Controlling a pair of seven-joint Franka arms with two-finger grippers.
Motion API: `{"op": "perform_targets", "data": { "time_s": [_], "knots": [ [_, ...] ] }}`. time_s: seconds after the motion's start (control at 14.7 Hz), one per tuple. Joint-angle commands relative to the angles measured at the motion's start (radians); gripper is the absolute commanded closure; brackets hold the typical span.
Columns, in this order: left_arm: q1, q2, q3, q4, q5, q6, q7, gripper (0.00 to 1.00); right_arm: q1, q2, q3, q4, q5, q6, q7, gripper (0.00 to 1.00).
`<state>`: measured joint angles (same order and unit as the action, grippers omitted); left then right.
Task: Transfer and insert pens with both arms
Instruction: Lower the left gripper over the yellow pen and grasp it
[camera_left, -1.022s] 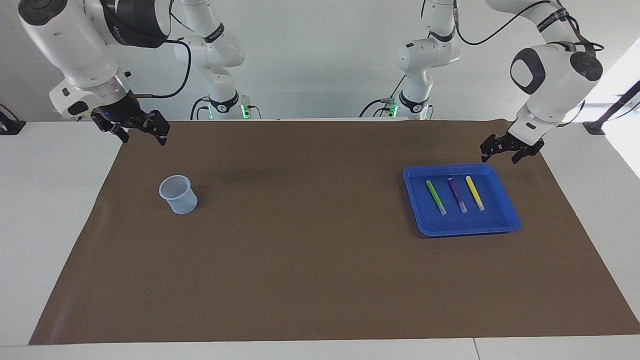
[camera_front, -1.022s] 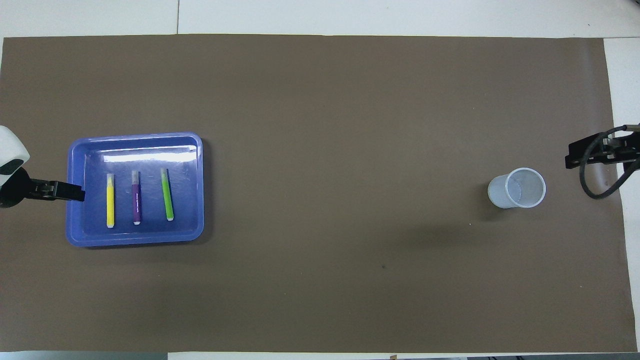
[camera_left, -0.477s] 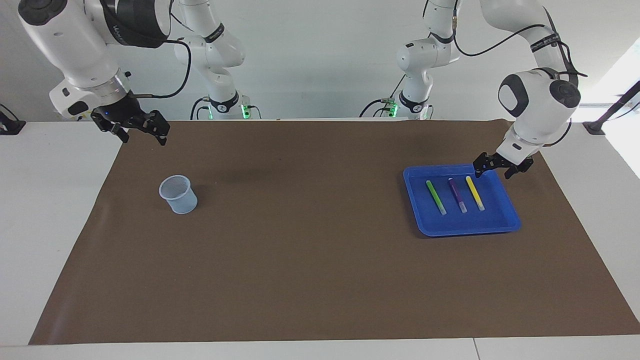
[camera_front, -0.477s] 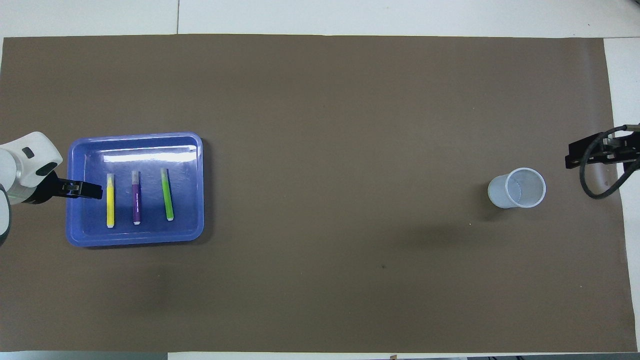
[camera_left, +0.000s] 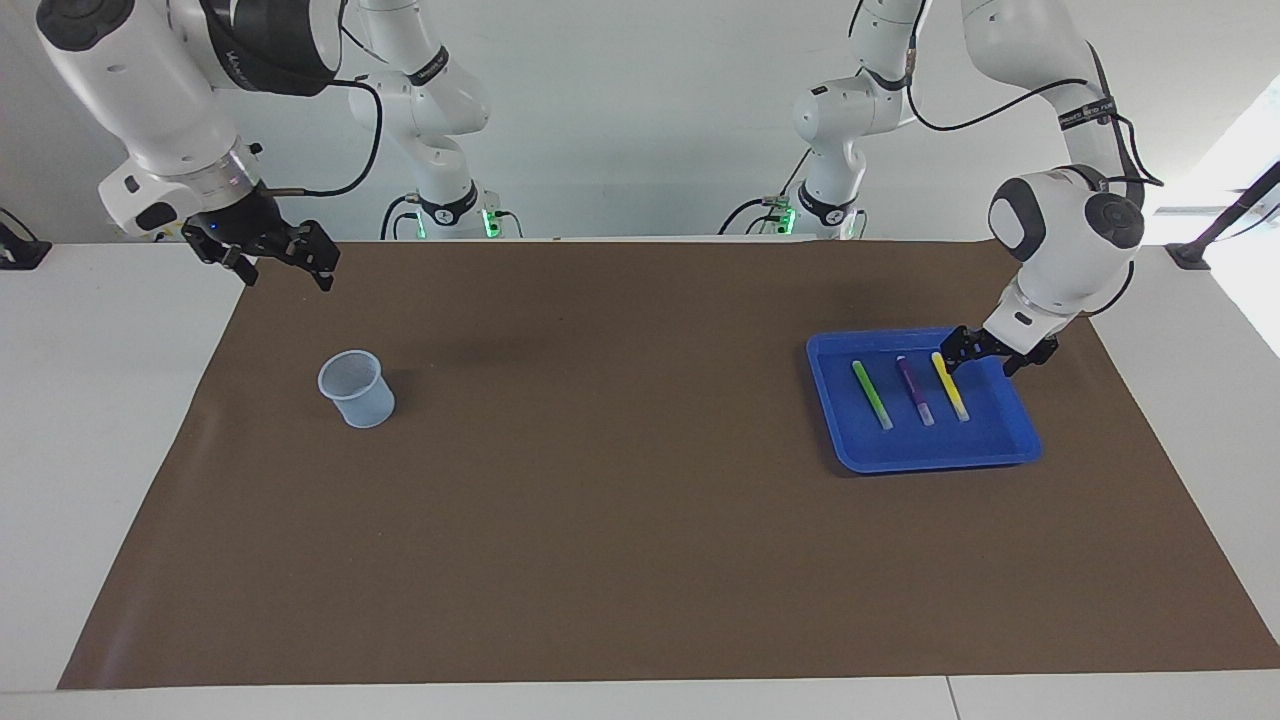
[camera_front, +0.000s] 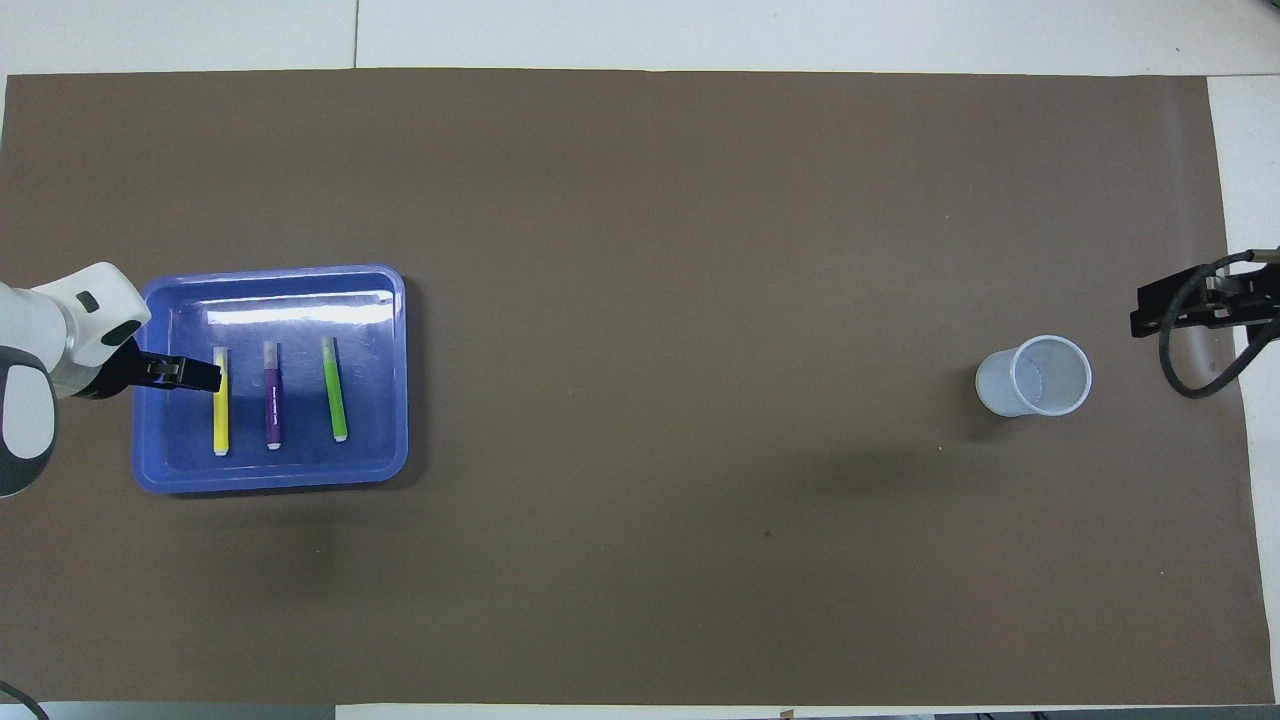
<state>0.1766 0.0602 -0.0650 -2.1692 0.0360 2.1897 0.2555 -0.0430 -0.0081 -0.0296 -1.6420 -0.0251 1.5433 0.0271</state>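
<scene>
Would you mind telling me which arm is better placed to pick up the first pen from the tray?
Left. The left gripper hangs over the blue tray, right at the yellow pen. The right gripper waits near the cup.

On the brown surface a blue tray at nine o'clock holds yellow pen, purple pen and green pen side by side, the left hand over the yellow pen, a pale cup at three o'clock beside the right hand.

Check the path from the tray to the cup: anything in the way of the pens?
Nothing visible. Bare brown mat lies between the blue tray holding the pens and the cup. The left gripper is over the yellow pen; the right gripper waits.
</scene>
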Motion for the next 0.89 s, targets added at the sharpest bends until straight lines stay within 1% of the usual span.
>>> {"op": "perform_targets", "data": {
  "time_s": [0.0,0.27,0.41,0.61,0.82],
  "knots": [
    [0.006,0.015,0.001,-0.014,0.021,0.048,0.011,0.00,-0.006,-0.007,0.000,-0.002,0.008,-0.002,-0.016,0.00],
    [0.009,0.035,0.001,-0.014,0.019,0.067,0.015,0.01,-0.006,-0.007,0.000,-0.002,0.008,-0.002,-0.016,0.00],
    [0.008,0.036,0.001,-0.017,0.019,0.071,0.015,0.05,-0.006,-0.007,0.000,-0.002,0.008,-0.002,-0.016,0.00],
    [0.009,0.041,0.001,-0.017,0.021,0.073,0.022,0.14,-0.006,-0.007,0.000,-0.002,0.008,-0.002,-0.016,0.00],
    [0.008,0.056,0.001,-0.017,0.022,0.077,0.024,0.18,-0.006,-0.007,0.000,-0.002,0.008,-0.002,-0.016,0.00]
  ]
}}
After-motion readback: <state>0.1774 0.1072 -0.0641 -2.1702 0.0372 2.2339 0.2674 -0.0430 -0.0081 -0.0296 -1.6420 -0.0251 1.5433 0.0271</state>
